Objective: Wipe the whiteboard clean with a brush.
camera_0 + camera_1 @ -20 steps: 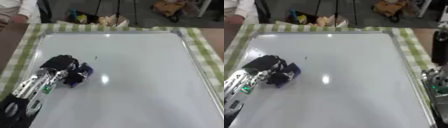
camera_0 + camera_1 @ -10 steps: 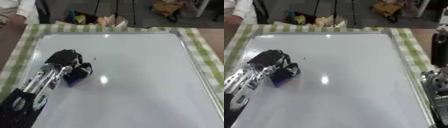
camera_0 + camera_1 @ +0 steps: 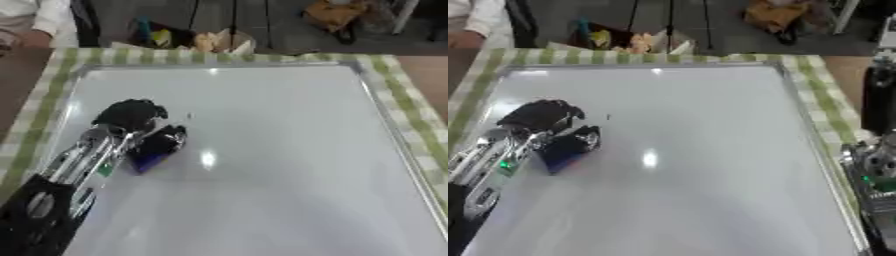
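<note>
My left hand [image 3: 129, 116] is clenched around the blue brush [image 3: 156, 147], pressed on the whiteboard [image 3: 289, 150] at its 9 o'clock side. I judge wiping underway. Next: sweep toward the small dark mark [image 3: 189, 116] at the brush's 1 o'clock

White whiteboard [image 3: 280, 150], green-checked cloth [image 3: 411, 115], blue brush [image 3: 156, 148], black left hand [image 3: 129, 115].

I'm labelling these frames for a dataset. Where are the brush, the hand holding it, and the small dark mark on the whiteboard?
brush [image 3: 156, 146], left eye view, on its dark blue body.
left hand [image 3: 127, 115], left eye view, on the black back of the hand.
dark mark [image 3: 189, 116], left eye view, on the speck itself.
</note>
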